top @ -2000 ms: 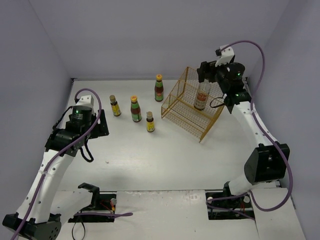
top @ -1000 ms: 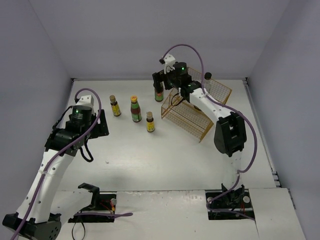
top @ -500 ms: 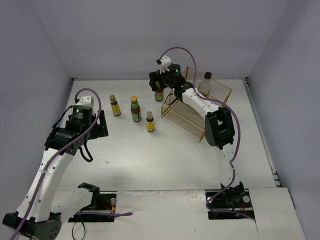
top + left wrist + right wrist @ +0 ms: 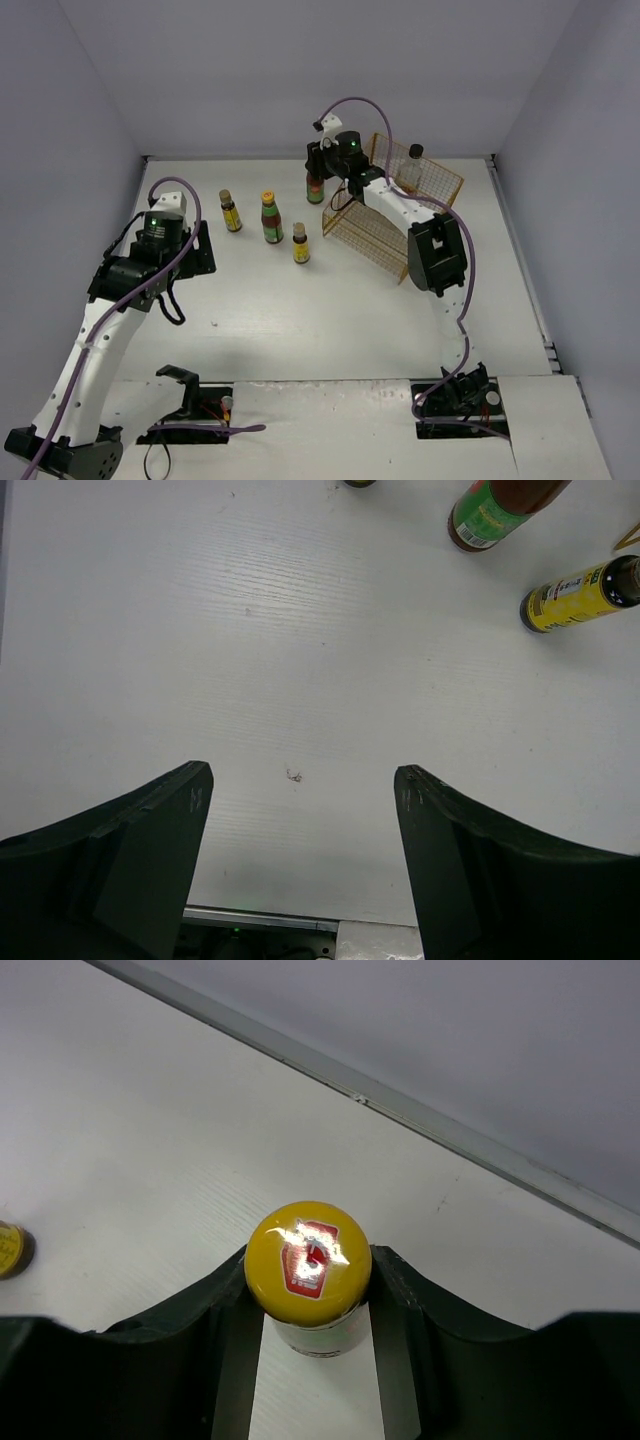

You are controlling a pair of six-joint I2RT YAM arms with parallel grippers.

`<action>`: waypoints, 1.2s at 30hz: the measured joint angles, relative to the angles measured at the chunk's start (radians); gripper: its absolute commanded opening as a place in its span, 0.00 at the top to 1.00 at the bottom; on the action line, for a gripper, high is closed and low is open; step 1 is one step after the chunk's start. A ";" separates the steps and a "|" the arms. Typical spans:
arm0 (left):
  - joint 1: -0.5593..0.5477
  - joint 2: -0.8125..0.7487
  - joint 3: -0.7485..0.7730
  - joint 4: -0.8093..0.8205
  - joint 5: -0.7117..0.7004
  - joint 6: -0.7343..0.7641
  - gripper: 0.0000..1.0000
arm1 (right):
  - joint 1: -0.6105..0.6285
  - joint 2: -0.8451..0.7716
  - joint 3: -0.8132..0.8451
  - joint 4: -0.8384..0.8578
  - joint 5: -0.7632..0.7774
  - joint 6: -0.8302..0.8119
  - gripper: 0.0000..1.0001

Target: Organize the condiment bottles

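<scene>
Two arms share the white worktop (image 4: pixel 330 300), and only the right one reaches to its far side. The left gripper (image 4: pixel 300 780) hangs over bare worktop, jaws spread wide with nothing between them and the loose bottles ahead of them. Just right of the right jaws stands the gold wire basket (image 4: pixel 385 235), with the tall clear bottle (image 4: pixel 411 168) inside. The right gripper (image 4: pixel 310 1275) sits over the far orange-capped bottle (image 4: pixel 316 190), which stands upright with its long axis vertical. The jaws are closed against its neck on both sides, just under the cap (image 4: pixel 308 1255). Left of those jaws and nearer the bases stand the other orange-capped bottle (image 4: pixel 271 220), a short yellow-labelled bottle (image 4: pixel 231 212) and a second yellow-labelled bottle (image 4: pixel 300 244), all apart from the basket. The coming move looks like a straight lift and a short carry rightward into the basket, for which the right arm is plainly nearer.
</scene>
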 measured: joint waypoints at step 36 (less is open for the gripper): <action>0.000 -0.055 0.013 0.000 0.040 0.001 0.27 | -0.034 -0.796 -0.601 -0.053 0.027 -0.140 1.00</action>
